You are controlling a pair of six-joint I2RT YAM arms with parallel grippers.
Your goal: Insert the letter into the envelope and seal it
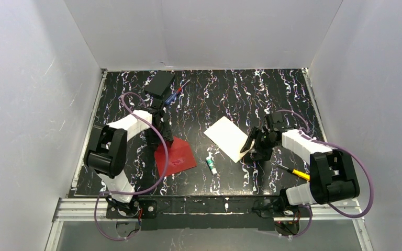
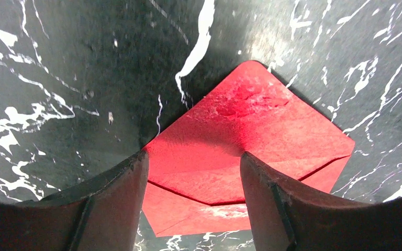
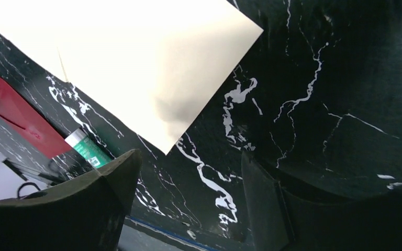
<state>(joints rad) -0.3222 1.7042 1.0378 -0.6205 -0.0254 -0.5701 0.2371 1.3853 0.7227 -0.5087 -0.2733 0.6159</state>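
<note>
Letter (image 3: pixel 152 63) corner points at right jaws, just apart; these spread, empty. Left jaws spread over envelope (image 2: pixel 251 141).

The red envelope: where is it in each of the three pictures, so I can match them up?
Top external: the red envelope lies left of centre.
Left wrist: it fills the middle, seen between the fingers of the left pincer.
Right wrist: only a red strip shows at the left edge.
Shared landmark: the green-and-white tube beside it, in the top and right wrist views.
</note>
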